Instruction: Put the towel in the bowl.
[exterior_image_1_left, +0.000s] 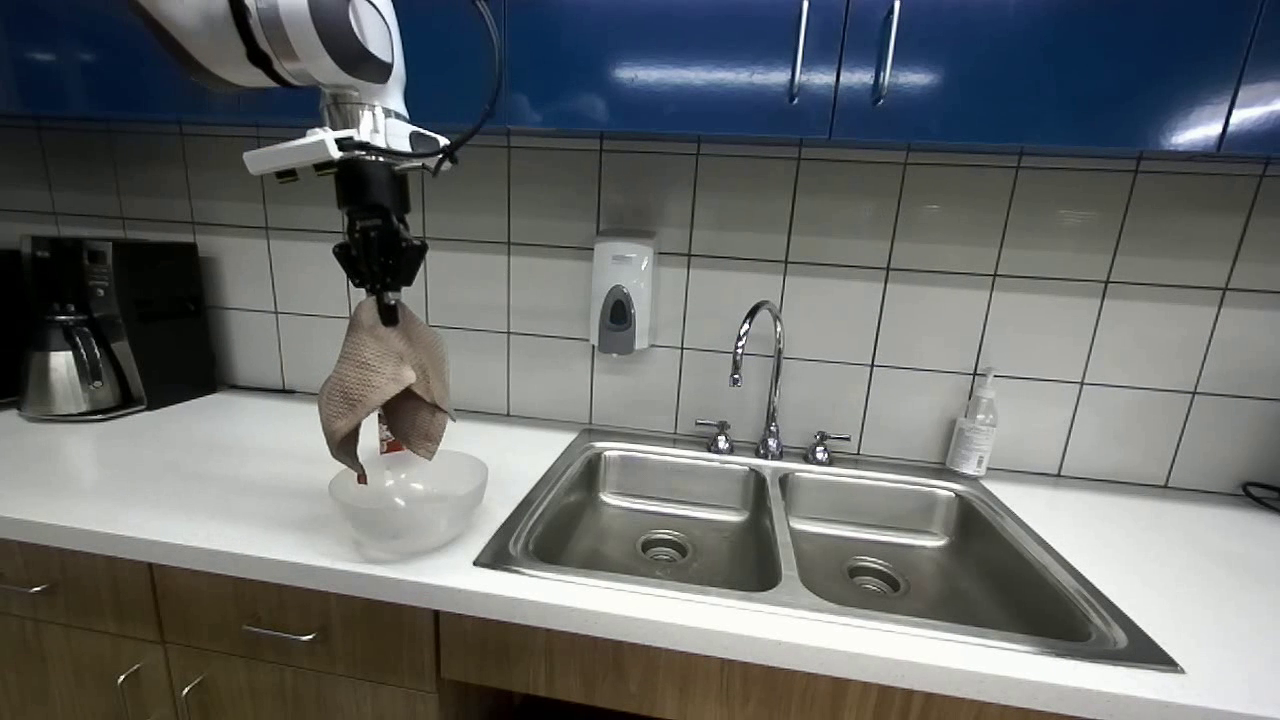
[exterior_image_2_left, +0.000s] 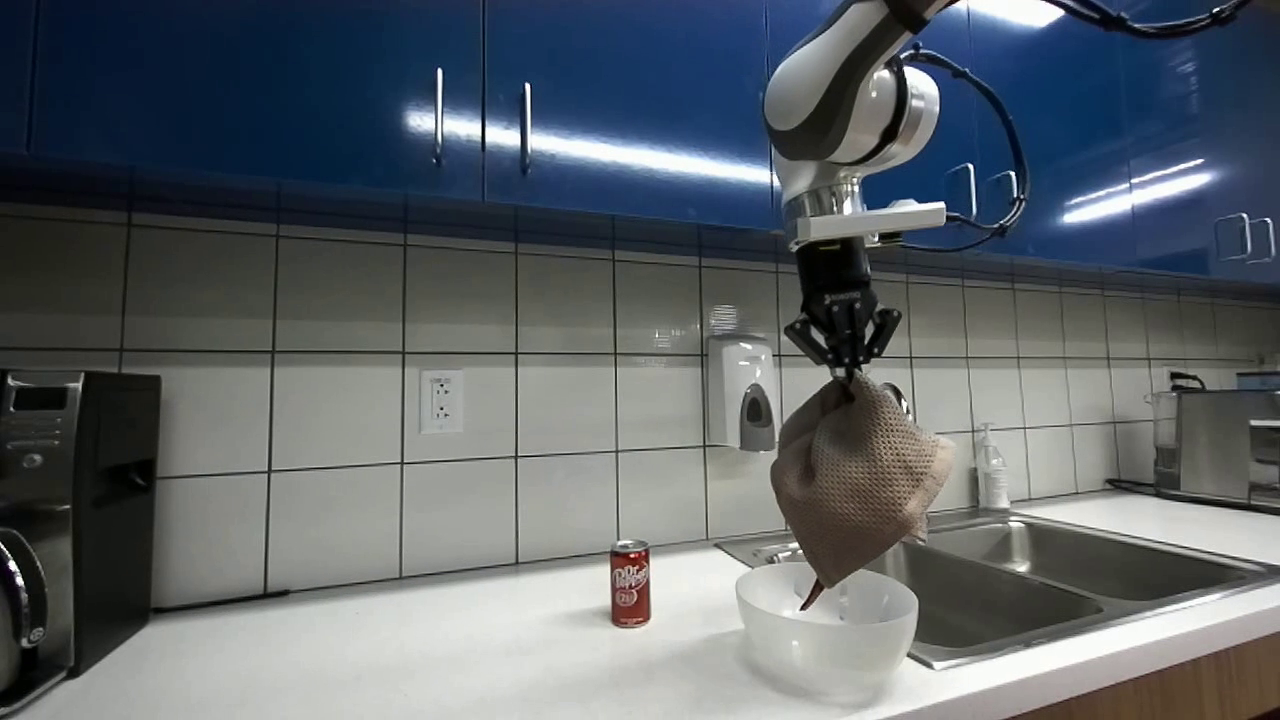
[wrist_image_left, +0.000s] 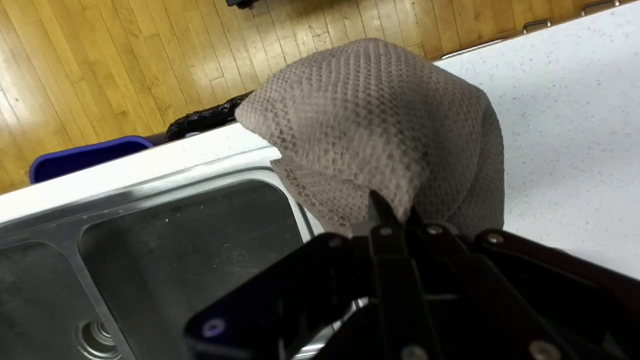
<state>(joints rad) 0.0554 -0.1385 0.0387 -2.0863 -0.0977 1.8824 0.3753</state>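
- Holding the towel (exterior_image_2_left: 862, 478) pinched near its top, the pincer (exterior_image_2_left: 848, 376) hangs above the bowl (exterior_image_2_left: 828, 648).
- Step in hand, seemingly: placing.
- Next likely calls for centring, lowering, then letting go.

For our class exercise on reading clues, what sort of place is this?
A kitchen, perhaps a workplace break room: the double-basin sink and coffee maker say kitchen, and the wall-mounted dispenser hints at shared use.
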